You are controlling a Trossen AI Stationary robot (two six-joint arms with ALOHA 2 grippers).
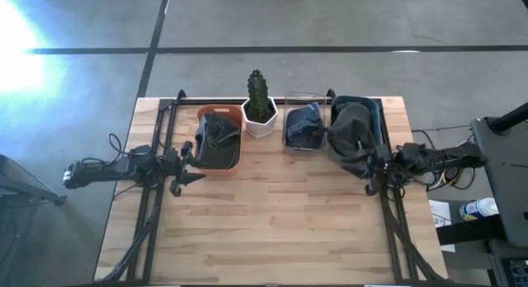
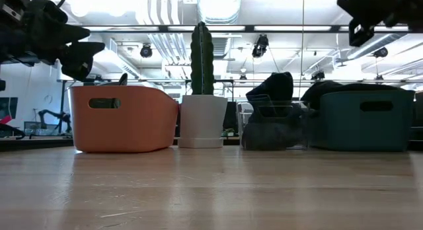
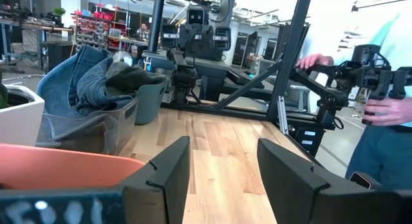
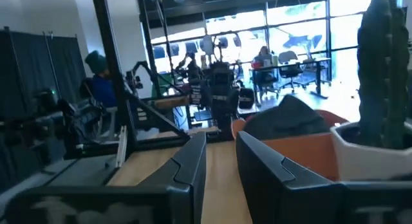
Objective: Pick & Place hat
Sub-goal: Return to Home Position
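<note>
we find the black caps in the orange bin just left of the cactus pot, and the blue cap in the transparent bin just right of it. the left gripper hangs beside the orange bin, the right gripper well right of the pot, and both have their jaws spread.

Left hand, right hand: jaws parted

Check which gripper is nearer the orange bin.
Left. The left gripper sits just beside the orange bin; the right gripper is far off, beside the teal bin.
</note>
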